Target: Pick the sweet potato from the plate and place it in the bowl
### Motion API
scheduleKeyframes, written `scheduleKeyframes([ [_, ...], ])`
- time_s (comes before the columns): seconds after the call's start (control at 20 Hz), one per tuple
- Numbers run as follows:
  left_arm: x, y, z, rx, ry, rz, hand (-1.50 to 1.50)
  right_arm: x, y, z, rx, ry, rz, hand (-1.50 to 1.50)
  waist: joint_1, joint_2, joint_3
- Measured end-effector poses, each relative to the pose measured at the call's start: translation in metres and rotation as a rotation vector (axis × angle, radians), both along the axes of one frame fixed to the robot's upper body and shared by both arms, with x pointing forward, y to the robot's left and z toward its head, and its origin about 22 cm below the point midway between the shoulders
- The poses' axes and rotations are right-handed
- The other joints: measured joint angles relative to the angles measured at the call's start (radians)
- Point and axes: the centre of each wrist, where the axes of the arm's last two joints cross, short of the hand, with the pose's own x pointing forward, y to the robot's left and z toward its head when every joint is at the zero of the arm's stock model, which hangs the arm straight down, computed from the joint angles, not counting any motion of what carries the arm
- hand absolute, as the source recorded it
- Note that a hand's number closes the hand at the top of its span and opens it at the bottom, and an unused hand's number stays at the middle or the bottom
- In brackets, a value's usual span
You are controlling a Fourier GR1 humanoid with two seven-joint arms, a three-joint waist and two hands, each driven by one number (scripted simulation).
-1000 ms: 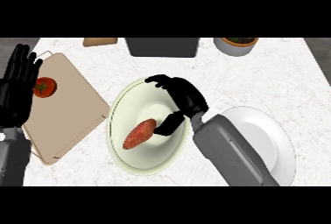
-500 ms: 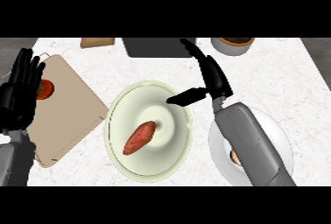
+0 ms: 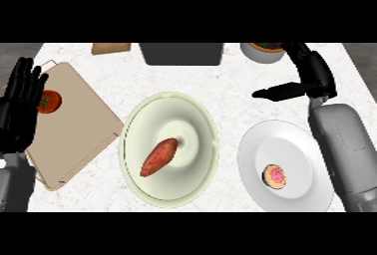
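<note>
The sweet potato (image 3: pixel 159 157) lies in the pale green bowl (image 3: pixel 137 128) at frame centre, the right hand (image 3: pixel 313 79) released and empty at upper right, so the remaining risk seems that forearm brushing the white plate (image 3: pixel 288 144) below it.

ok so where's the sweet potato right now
In the head view the sweet potato lies inside the pale green bowl at centre, between the cutting board on the left and the white plate on the right.

A single head view looks steeply down on the table (image 3: pixel 221 74), close in, its far edge at the top and forearms entering from the near edge.
</note>
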Motion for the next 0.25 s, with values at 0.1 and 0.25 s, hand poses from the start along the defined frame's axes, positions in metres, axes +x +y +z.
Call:
scheduleKeyframes([
  [0.1,0.001,0.004,0.002,-0.001,0.002,-0.003,0.0,0.002,-0.026,-0.002,0.022,-0.004,-0.003,-1.5,0.001,0.001,0.0],
  [0.25,0.005,0.005,0.002,0.003,-0.001,-0.002,0.0,0.004,-0.066,-0.003,0.042,-0.01,0.0,-1.5,0.004,0.003,0.0],
])
